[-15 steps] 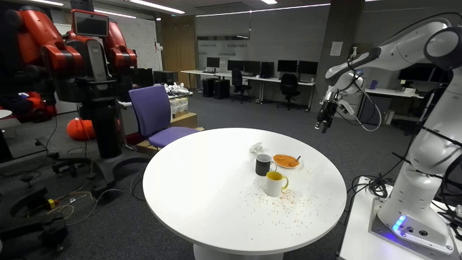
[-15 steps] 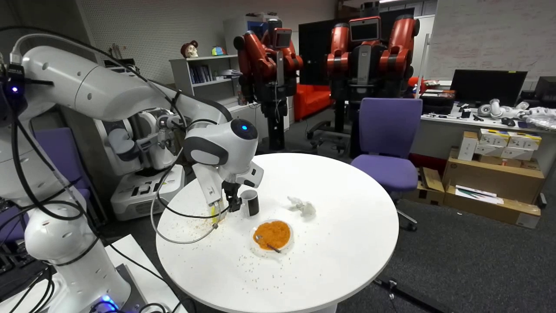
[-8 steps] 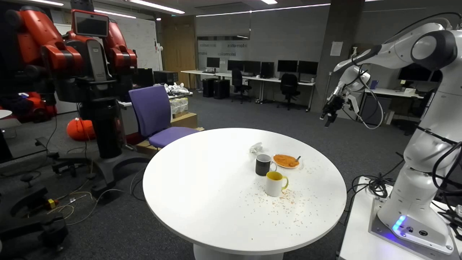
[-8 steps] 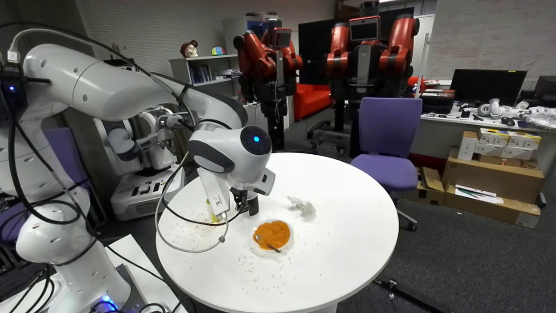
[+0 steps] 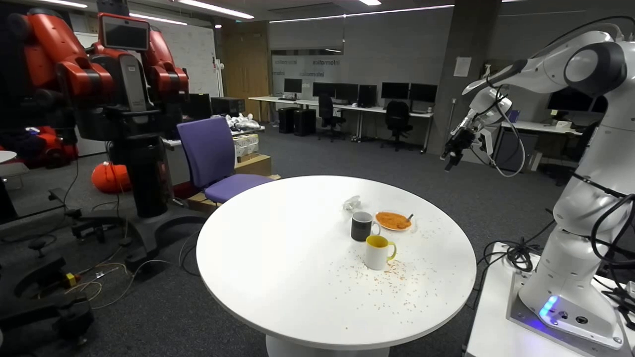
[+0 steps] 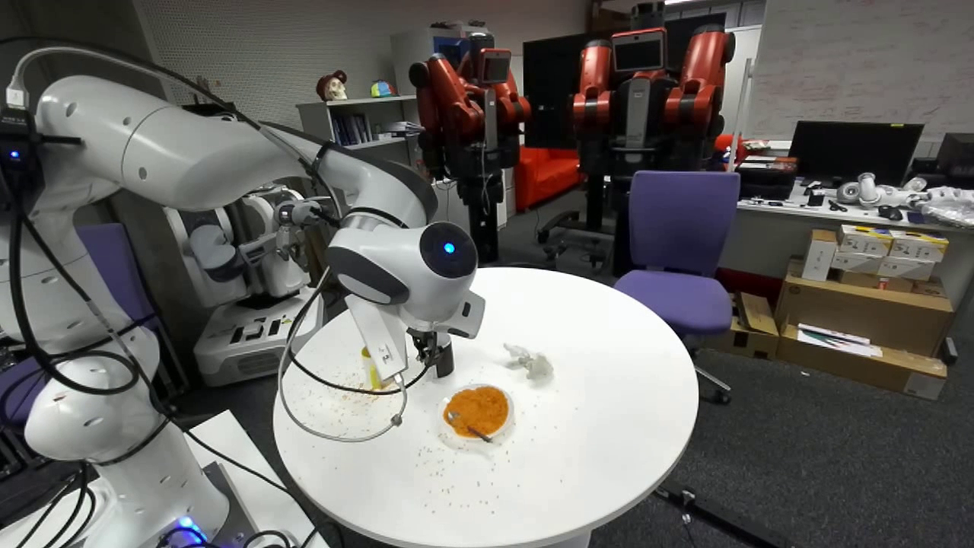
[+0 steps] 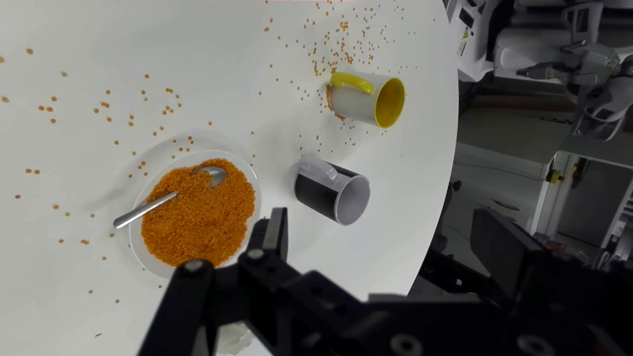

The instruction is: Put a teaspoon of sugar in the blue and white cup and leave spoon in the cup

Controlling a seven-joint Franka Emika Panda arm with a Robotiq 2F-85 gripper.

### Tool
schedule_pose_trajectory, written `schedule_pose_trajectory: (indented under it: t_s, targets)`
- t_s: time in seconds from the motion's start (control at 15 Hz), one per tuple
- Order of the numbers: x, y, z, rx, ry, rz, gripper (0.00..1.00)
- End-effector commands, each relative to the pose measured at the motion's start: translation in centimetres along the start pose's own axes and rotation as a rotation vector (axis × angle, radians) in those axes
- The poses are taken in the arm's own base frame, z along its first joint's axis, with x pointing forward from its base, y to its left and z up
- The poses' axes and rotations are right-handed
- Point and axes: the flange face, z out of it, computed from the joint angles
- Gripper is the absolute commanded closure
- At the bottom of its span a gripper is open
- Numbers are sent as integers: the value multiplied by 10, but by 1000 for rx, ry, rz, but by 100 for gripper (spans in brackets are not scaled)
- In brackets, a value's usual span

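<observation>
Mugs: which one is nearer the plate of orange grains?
The black mug, whitish inside and with a whitish handle. The white mug, yellow inside and with a yellow handle, stands farther from the plate.

In my wrist view, orange grains [image 7: 198,227] cover part of the spoon [image 7: 147,208]; my gripper [image 7: 380,222] hides part of the plate [image 7: 138,242].
</observation>
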Motion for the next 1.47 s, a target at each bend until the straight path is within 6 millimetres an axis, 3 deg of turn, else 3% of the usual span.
schedule_pose_trajectory:
  t_s: [0.0, 0.13, 0.47, 0.73, 1.13, 1.4]
  targets:
    - [2, 3, 0, 3, 0, -13, 0]
    - [5, 14, 0, 27, -6, -15, 0]
    - [12, 68, 13, 149, -51, -27, 0]
    - [29, 111, 28, 180, -88, -39, 0]
    - [70, 158, 55, 139, 29, -75, 0]
    - [78, 186, 65, 144, 58, -26, 0]
